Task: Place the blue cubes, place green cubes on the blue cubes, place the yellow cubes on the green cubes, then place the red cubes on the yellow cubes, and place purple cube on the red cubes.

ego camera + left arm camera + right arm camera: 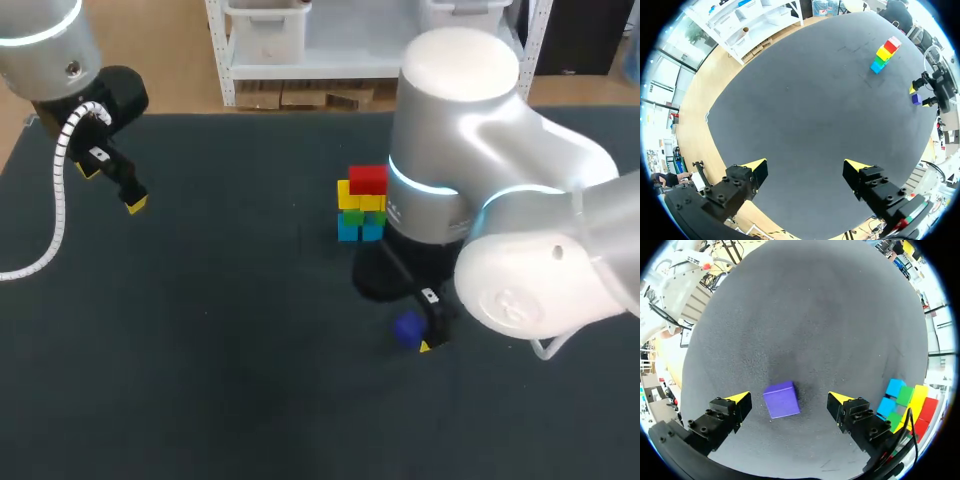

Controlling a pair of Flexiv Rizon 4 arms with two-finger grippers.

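A stack of cubes (361, 204) stands mid-table: blue at the bottom, then green, yellow and red on top; it also shows as the stack (885, 53) and the stack (907, 407). A purple cube (407, 329) lies on the dark mat in front of it. My right gripper (789, 401) hangs open over the purple cube (782, 399), which sits between the yellow tips without touching either. My left gripper (805, 168) is open and empty, far off at the table's left, seen as the left gripper (132, 196) in the head view.
The dark mat (200, 330) covers the whole table. My right arm's big elbow (470, 180) stands just right of the stack and hides part of it in the head view.
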